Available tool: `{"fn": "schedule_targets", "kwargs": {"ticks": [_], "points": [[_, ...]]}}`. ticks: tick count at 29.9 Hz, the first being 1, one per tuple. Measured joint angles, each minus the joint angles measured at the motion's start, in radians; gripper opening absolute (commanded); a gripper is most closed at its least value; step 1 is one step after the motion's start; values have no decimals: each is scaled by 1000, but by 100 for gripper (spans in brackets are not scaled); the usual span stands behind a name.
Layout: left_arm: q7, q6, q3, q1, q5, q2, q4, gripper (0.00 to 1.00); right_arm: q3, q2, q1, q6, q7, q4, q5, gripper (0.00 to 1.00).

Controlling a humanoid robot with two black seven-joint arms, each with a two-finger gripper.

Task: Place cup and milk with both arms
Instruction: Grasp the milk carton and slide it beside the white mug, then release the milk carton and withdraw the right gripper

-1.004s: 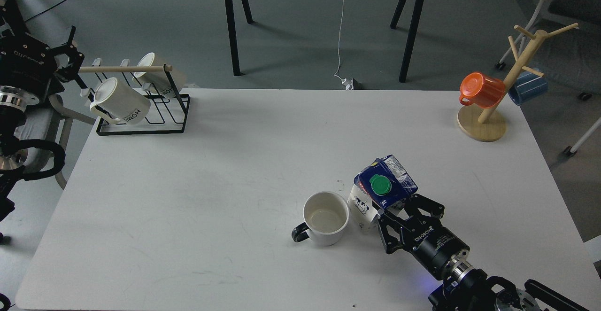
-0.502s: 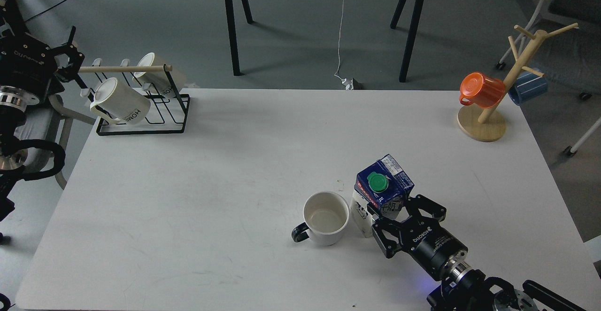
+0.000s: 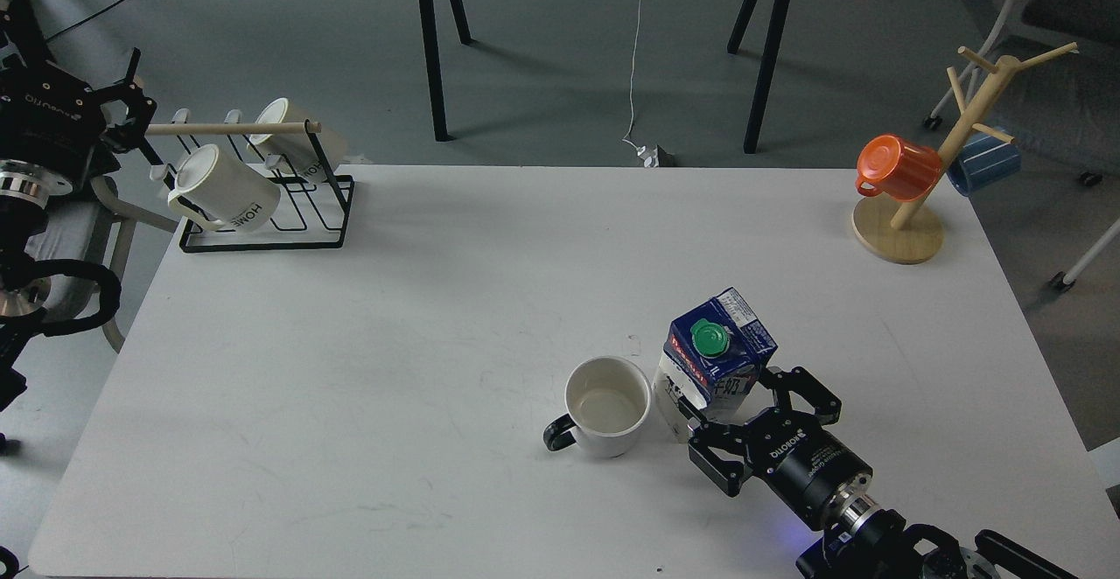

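The cup (image 3: pixel 606 406), a short white mug with a black handle pointing to the lower left, stands on the white table (image 3: pixel 394 317) right of the middle, near the front. The milk (image 3: pixel 716 360), a blue and white carton with a green cap, stands upright just right of the cup, close to it or touching it. My right gripper (image 3: pixel 742 406) is at the carton's near right side, low on the table. Its fingers are spread wider than the carton and hold nothing. My left gripper (image 3: pixel 131 111) is off the table's far left corner, by the mug rack, open and empty.
A black wire rack (image 3: pixel 262 212) with two cream "HOME" mugs and a wooden dowel stands at the table's far left corner. A wooden mug tree (image 3: pixel 910 212) with an orange cup and a blue cup stands at the far right. Table legs and a cable lie beyond the far edge.
The milk went from tilted in my right gripper to upright on the table. My right gripper then opened and drew back slightly toward the lower right. The left arm stayed still.
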Motion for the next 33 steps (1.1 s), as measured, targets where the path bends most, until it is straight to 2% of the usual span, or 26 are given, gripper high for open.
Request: {"fn": "schedule_targets", "kwargs": {"ticks": [20, 26, 33], "points": [[0, 0, 0, 0, 0, -1, 0, 100, 16, -25, -79, 124, -1, 32, -4, 98], [0, 0, 0, 0, 1, -2, 0, 100, 26, -86, -112, 150, 4, 76, -4, 98], [0, 0, 1, 0, 2, -2, 4, 100, 56, -223, -203, 211, 37, 144, 0, 98]]}}
